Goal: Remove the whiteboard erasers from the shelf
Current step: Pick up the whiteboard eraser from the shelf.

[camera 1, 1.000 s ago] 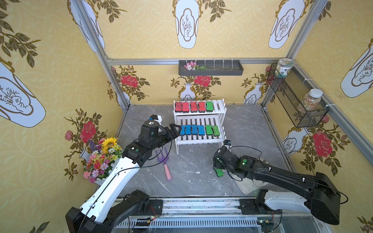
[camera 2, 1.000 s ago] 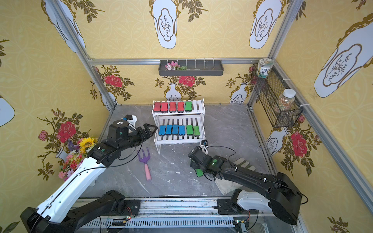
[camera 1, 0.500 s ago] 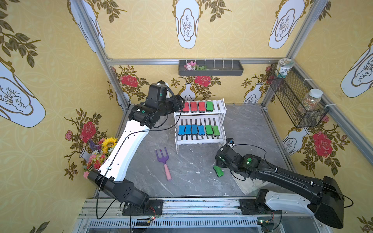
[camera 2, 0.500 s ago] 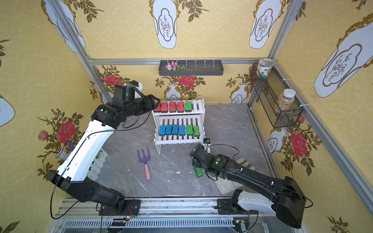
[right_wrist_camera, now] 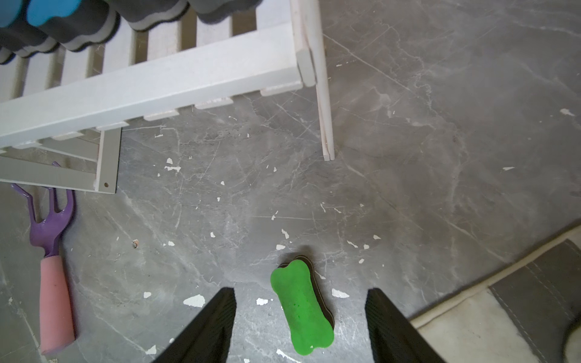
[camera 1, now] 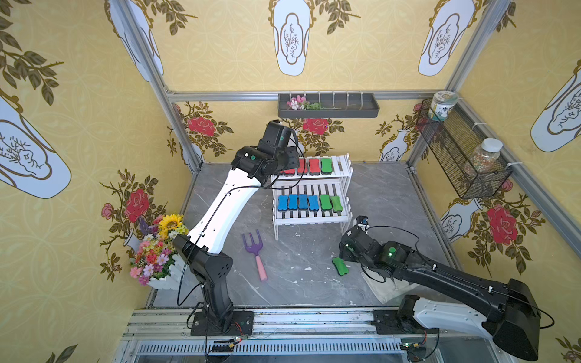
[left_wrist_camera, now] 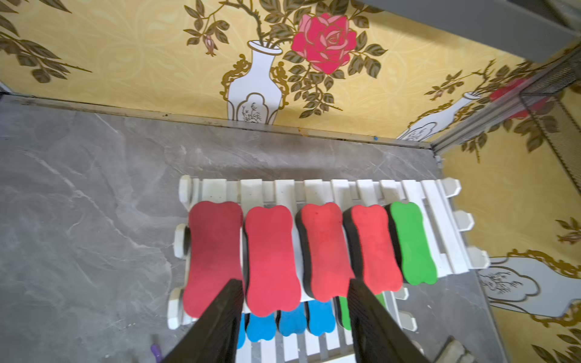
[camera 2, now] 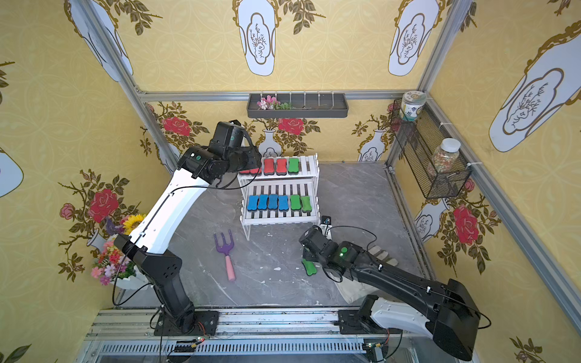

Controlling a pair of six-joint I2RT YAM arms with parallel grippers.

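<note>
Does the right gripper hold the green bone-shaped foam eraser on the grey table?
No, the green bone-shaped foam eraser lies flat on the grey table, and the right gripper is open.

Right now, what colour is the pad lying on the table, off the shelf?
The eraser is green, dark underneath; clearest in the right wrist view.

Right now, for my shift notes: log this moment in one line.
left tool: apart over top-tier red erasers | right tool: open over green eraser on table | shelf: eleven on it
</note>
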